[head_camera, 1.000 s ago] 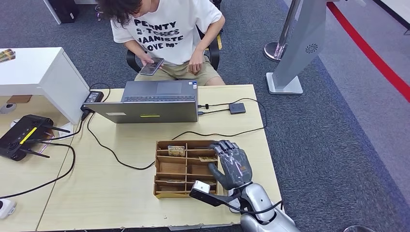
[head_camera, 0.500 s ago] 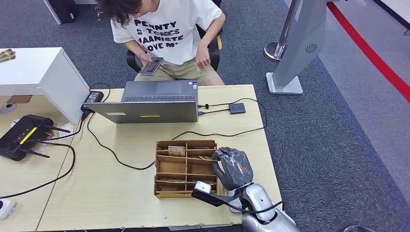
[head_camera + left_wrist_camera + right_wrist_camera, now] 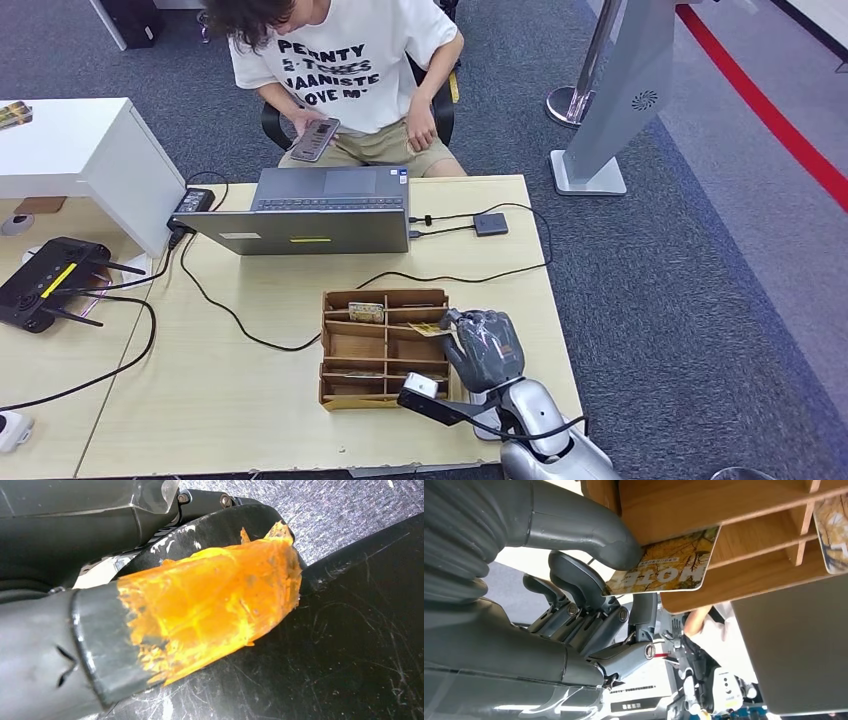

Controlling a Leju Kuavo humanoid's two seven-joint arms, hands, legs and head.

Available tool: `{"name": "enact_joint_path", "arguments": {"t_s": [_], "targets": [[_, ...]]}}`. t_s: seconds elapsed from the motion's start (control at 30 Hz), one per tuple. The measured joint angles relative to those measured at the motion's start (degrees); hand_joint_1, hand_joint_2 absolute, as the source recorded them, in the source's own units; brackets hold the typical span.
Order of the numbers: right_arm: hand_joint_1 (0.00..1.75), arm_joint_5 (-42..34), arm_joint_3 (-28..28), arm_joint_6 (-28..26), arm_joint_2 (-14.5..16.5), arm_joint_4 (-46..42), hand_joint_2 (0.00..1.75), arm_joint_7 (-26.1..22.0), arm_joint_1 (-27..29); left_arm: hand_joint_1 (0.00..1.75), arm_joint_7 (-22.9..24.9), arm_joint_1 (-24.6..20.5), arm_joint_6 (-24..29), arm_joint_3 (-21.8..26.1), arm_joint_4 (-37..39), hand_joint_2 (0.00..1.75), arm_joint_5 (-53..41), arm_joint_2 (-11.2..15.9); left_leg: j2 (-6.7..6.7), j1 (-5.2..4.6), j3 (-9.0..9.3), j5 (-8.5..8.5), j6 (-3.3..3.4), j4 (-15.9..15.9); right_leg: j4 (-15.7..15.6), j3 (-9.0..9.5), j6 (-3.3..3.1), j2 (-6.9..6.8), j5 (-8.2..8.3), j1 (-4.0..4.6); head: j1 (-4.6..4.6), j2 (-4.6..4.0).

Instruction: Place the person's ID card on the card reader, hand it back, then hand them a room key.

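Yellow leaf-printed hotel card (image 3: 664, 562)

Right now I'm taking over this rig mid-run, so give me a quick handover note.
Right hand: pinches a room key card between thumb and fingers at the wooden organizer.
Left hand: hangs low, state unclear.
Another card sits in a far compartment. The person sits behind the laptop, holding a phone.
Earlier ID steps: cannot tell.
Left: lift the key clear and hand it over.
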Motion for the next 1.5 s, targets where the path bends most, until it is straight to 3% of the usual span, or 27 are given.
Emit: {"name": "enact_joint_path", "arguments": {"t_s": [0.23, 0.4, 0.63, 0.73, 1.13, 1.5], "targets": [[1.75, -2.4, -2.1, -2.8, 0.1, -6.2, 1.75, -2.1, 1.9, 0.0, -0.8, 0.1, 0.3, 0.0, 0.0, 0.0, 1.0, 0.0, 0.0, 0.0, -0.02, 0.0, 0.0, 0.0, 0.0, -0.02, 0.0, 0.0, 0.0, 0.0, 0.0, 0.0], [1.75, -5.3, -4.7, -9.2, 0.3, -14.7, 1.75, -5.5, 4.6, 0.0, -2.2, 0.4, 1.0, 0.0, 0.0, 0.0, 1.9, 0.0, 0.01, 0.0, -0.02, -0.01, 0.0, 0.0, 0.0, -0.03, 0.0, 0.01, -0.01, 0.0, -0.01, 0.0], [1.75, -9.2, -10.6, -10.6, 3.5, -26.9, 1.75, -16.2, 9.5, 0.0, -2.4, 0.7, 1.4, 0.0, 0.0, 0.0, 2.3, -0.2, 0.01, 0.0, -0.03, -0.01, 0.0, 0.0, 0.0, -0.03, 0.0, 0.01, -0.01, 0.0, 0.0, 0.0], [1.75, -9.6, -12.6, -10.6, 4.7, -30.1, 1.75, -18.1, 10.8, 0.0, -2.3, 0.7, 1.5, 0.0, 0.0, 0.0, 2.4, -0.2, 0.03, 0.0, -0.02, -0.01, 0.0, 0.0, 0.0, -0.03, 0.0, 0.01, -0.01, 0.0, -0.01, 0.0], [1.75, -8.3, -13.7, -10.6, 5.7, -31.8, 1.75, -17.1, 9.0, 0.0, -1.7, 0.6, 1.3, 0.0, 0.0, 0.0, 1.8, -0.2, 0.04, 0.0, -0.02, 0.0, 0.0, 0.0, 0.0, -0.01, 0.0, 0.02, 0.0, 0.0, 0.0, 0.0], [1.75, -3.5, -10.0, -10.1, 5.7, -26.6, 1.75, -9.9, -2.4, 0.0, -1.2, 0.1, 0.4, -1.0, 0.0, 0.0, -0.4, -0.2, 0.03, 0.0, 0.0, 0.02, 0.01, 0.0, 0.0, 0.0, -0.01, 0.02, 0.02, 0.0, -0.01, 0.0]]}}
